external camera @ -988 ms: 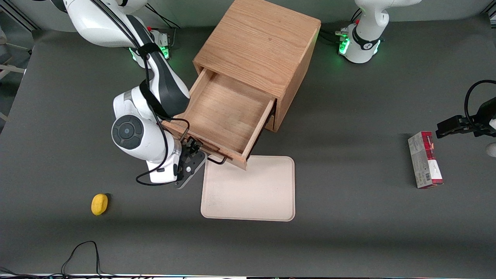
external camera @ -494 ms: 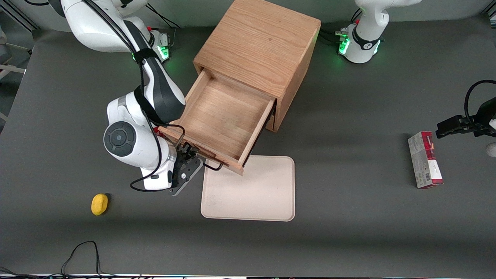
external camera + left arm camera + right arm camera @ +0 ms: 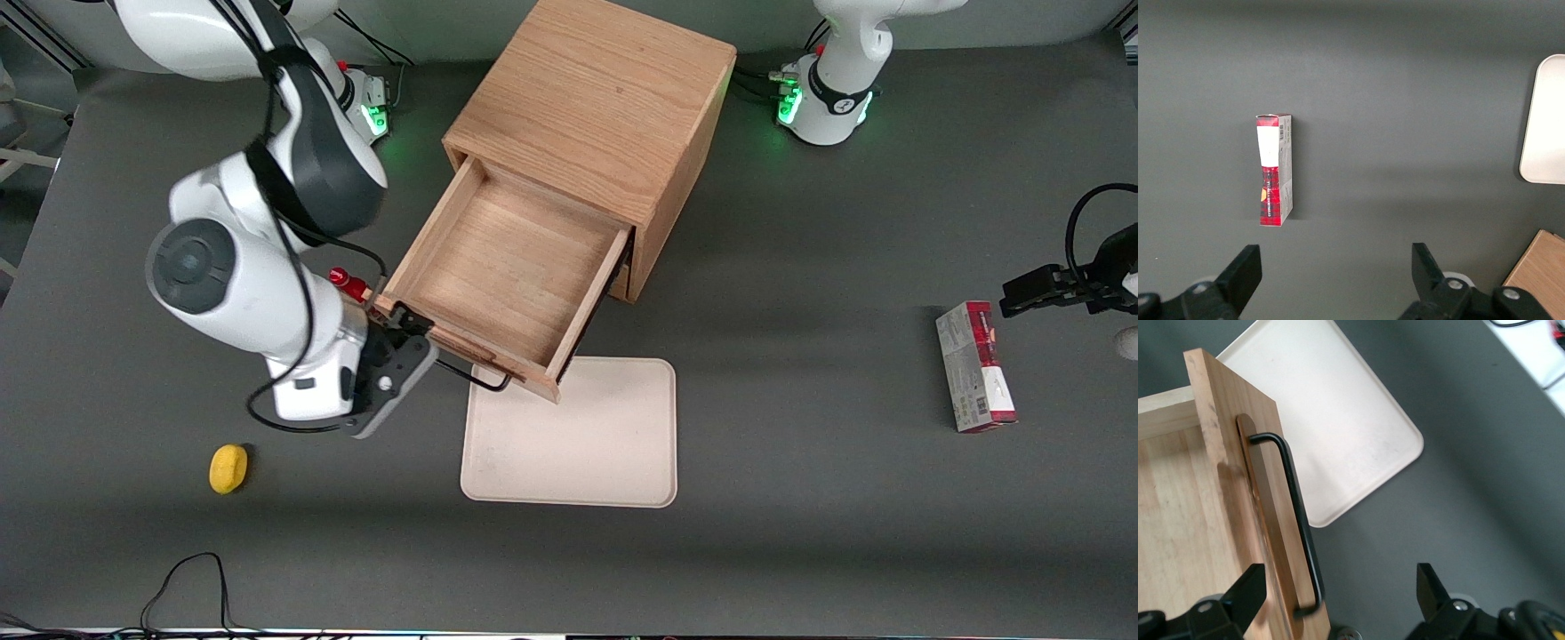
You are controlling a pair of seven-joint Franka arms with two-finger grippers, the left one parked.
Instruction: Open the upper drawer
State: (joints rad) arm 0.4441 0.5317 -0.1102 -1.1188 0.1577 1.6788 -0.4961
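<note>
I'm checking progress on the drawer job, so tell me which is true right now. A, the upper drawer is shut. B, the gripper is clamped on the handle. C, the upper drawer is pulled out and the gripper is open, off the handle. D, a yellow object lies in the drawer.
C: the upper drawer stands pulled out with its bare wooden inside showing, and the gripper is open beside the dark bar handle, not gripping it.

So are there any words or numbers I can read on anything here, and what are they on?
None can be read.
Red and white box: it carries print and a barcode, too small to read.
Upper drawer, cabinet, cream tray, yellow object: no writing shows.
The gripper hangs beside the drawer's handle, jaws open, with no label in sight.
</note>
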